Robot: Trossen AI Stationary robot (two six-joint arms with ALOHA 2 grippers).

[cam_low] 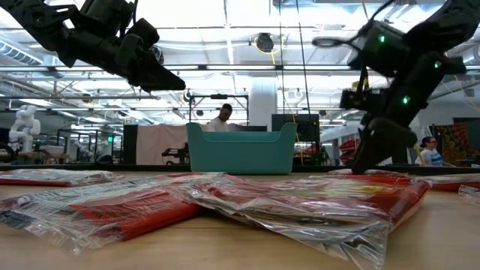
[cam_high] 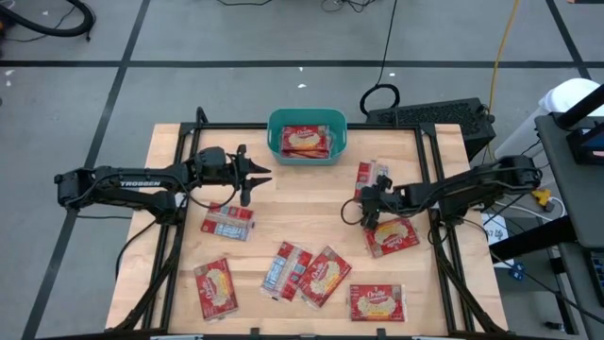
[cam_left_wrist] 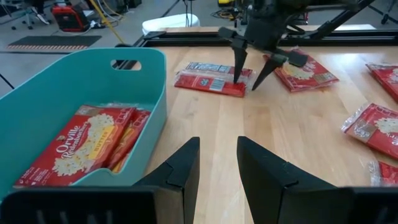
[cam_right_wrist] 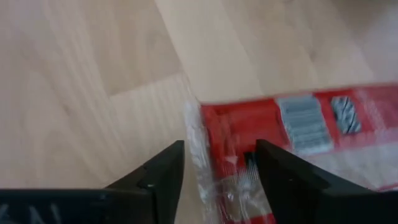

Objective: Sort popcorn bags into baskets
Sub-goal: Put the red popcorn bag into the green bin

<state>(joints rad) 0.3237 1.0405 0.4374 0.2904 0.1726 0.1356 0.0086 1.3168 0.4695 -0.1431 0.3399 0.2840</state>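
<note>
The teal basket (cam_high: 307, 113) (cam_left_wrist: 155, 93) stands at the table's far edge, with red popcorn bags (cam_high: 305, 142) (cam_left_wrist: 81, 143) lying flat inside. My left gripper (cam_high: 257, 176) (cam_left_wrist: 217, 155) hovers open above the table, left of the basket and pointing right. My right gripper (cam_high: 366, 196) (cam_left_wrist: 250, 71) is open and points down over the near end of a red packet showing its striped back (cam_high: 370, 177) (cam_left_wrist: 208, 78) (cam_right_wrist: 298, 124). That packet lies flat on the wood. One finger stands over its end, the other just past its edge. My right gripper comes from above, pointing down, at the packet's near end (cam_right_wrist: 217, 134). One fingertip (cam_left_wrist: 237, 76) is low over the red wrapper and the other (cam_left_wrist: 260, 78) is over bare wood. I cannot tell whether either one touches the packet.
Several more red packets lie flat on the table: one below the left arm (cam_high: 228, 223), one right of the right gripper (cam_high: 392, 236), and a row along the near edge (cam_high: 215, 286) (cam_high: 286, 269) (cam_high: 324, 276) (cam_high: 377, 302). Bare wood lies between the two grippers.
</note>
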